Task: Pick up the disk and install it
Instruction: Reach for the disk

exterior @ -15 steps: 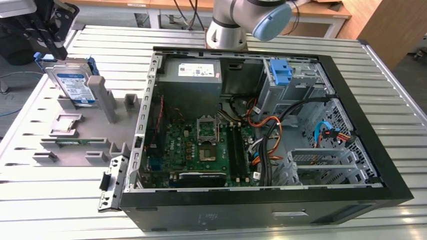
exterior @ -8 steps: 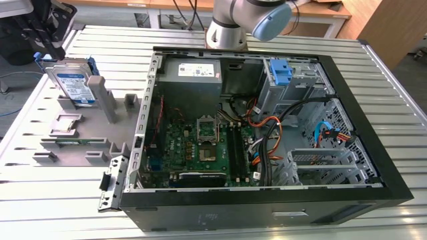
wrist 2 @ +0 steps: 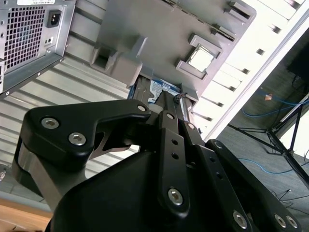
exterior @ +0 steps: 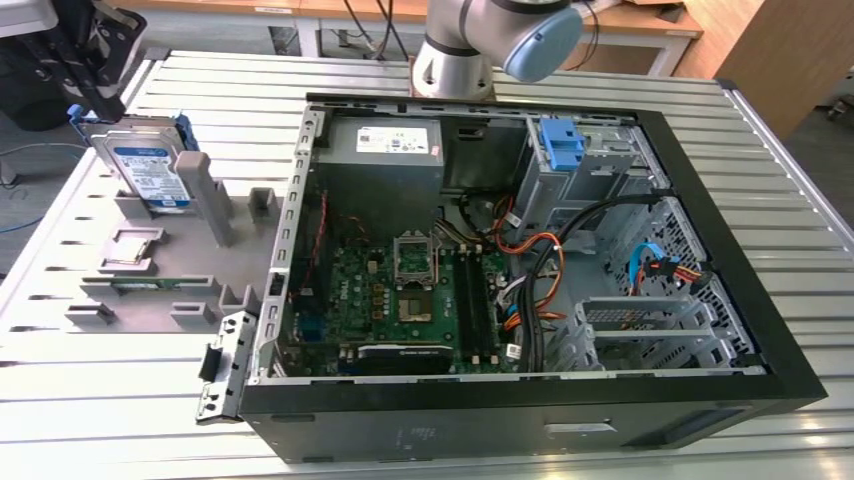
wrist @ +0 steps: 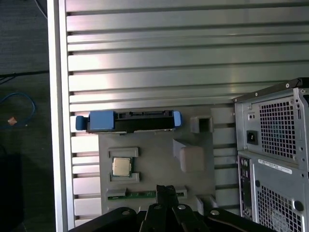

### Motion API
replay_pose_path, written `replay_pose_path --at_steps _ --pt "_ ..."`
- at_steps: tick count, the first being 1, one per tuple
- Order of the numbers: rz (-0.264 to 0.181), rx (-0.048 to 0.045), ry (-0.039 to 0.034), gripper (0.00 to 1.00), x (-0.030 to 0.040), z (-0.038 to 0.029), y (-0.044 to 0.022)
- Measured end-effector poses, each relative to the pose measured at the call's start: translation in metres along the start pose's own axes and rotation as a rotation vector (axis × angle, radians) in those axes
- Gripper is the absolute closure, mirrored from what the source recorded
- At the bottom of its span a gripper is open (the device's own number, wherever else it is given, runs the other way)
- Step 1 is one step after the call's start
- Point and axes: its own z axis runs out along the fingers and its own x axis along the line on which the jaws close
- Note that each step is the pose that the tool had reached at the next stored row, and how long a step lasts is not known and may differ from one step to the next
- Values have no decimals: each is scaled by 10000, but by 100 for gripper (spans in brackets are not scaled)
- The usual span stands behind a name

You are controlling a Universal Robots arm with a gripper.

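Disk (exterior: pixel 144 165) stands on edge in the grey holder (exterior: pixel 160 290), beside the open case (exterior: pixel 534 410). Claw (exterior: pixel 96 98) hangs just over its top edge; can't tell whether it's apart or together. Best to centre squarely across the flat faces.

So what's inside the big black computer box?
A green circuit board, a grey power box, coloured cables and a metal cage. Whatever lies under the cables is covered.
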Motion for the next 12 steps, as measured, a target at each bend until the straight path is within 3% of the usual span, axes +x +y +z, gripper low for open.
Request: replay_pose_path --at_steps 12 --pt "0 0 1 89 83 44 42"
